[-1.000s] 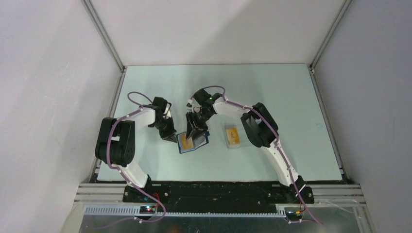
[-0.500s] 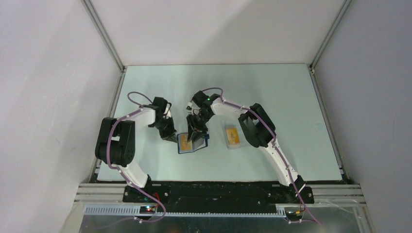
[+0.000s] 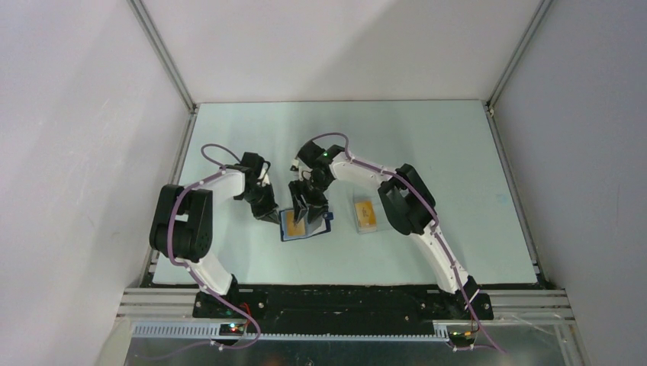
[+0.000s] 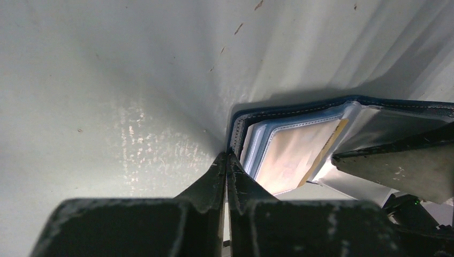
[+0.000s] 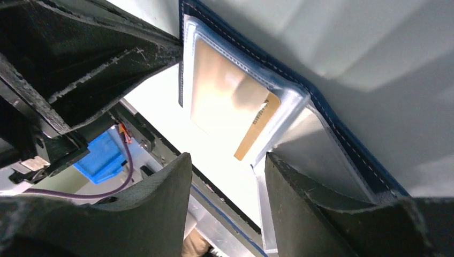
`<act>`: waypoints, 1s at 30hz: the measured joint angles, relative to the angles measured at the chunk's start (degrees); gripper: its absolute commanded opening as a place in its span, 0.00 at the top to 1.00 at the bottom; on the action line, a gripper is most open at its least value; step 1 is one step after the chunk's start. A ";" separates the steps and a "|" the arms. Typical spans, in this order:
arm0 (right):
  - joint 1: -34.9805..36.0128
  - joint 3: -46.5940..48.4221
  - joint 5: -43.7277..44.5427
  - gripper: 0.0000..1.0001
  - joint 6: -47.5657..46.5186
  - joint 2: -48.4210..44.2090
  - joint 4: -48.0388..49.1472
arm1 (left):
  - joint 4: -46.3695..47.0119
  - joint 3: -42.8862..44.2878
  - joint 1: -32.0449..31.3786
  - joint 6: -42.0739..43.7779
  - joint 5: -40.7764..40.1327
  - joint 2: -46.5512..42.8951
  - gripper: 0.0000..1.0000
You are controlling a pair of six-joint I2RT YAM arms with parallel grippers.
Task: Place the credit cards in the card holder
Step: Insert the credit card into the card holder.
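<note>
Top view alone shows the clear case, centre-right, seemingly holding one orange card. Wrist views: one credit card inside the card holder; left gripper closed, right gripper parted.

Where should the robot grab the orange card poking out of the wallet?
Grip the bare end of the orange card, coming from the open side of the wallet: only that strip seems clear of the sleeve, facing the right tool.
</note>
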 measured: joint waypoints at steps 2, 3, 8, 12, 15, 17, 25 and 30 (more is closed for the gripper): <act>0.13 0.00 1.44 0.44 -0.68 -0.55 -1.07 | 0.00 0.00 0.00 0.00 0.00 -0.02 0.94; 0.15 -0.02 2.01 0.46 -1.03 -0.74 -1.55 | 0.02 0.00 -0.02 0.00 -0.02 -0.09 0.94; 0.13 -2.05 5.20 0.54 -2.38 -3.17 -3.06 | 0.44 0.00 -0.20 -0.02 -0.17 -0.66 0.92; -0.09 -4.52 6.34 0.62 -3.17 -5.25 -3.52 | 0.48 0.00 -0.20 0.00 0.13 -2.36 0.88; -0.57 -6.03 6.27 0.72 -3.58 -5.42 -3.43 | 0.57 0.00 -0.26 0.02 1.14 -5.51 0.84; -0.81 -6.69 6.03 0.79 -3.98 -5.40 -3.52 | 0.74 0.00 -0.26 0.02 2.12 -7.23 0.83; -3.21 -6.67 3.96 1.00 -4.26 -3.28 -3.67 | 3.54 -0.96 -0.42 -0.92 7.76 -8.15 0.82; -4.20 -6.67 1.99 1.00 -4.13 -1.44 -4.42 | 5.16 -2.08 -0.48 -1.51 9.99 -5.75 0.79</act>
